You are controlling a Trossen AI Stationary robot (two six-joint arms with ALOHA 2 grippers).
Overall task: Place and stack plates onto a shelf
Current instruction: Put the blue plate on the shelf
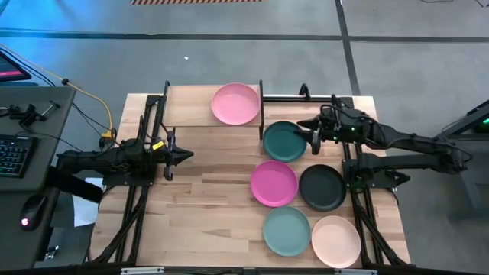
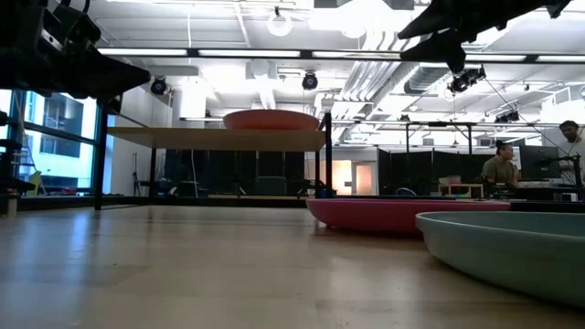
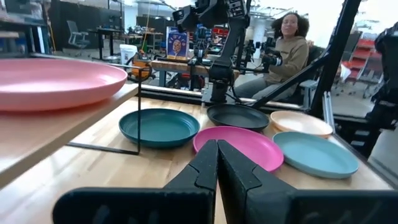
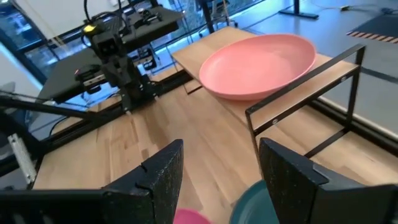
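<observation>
Above the dark teal plate (image 1: 283, 141), at its edge nearest the right arm's side of the table, the right gripper (image 1: 314, 136) hangs with its two dark fingers (image 4: 163, 171) spread apart and nothing between them. In the right wrist view the teal rim shows just below and between the fingers, with a sliver of magenta beside it.

At the left side of the table the left gripper (image 1: 186, 156) points toward the middle, its fingers (image 3: 208, 168) pressed together on nothing. Bare tabletop (image 1: 206, 198) lies open between it and the plates.

The shelf (image 1: 191, 114) is a raised light-wood board framed by thin black metal posts. The light pink plate (image 1: 235, 103) lies on the end of it nearest the right arm, and the rest of the board is bare wood. One post stands between the shelf and the dark teal plate, which lies on the tabletop just beside it.

The other plates lie in two rows on the tabletop: the magenta plate (image 1: 273, 183) beside the black plate (image 1: 322, 188), then the pale teal plate (image 1: 286, 231) beside the peach plate (image 1: 335, 241) at the table's near edge. Neighbouring rims sit close or touching; which cannot be told. All are round, shallow and matte, with low upturned rims.

A person (image 3: 287, 46) sits beyond the table.
</observation>
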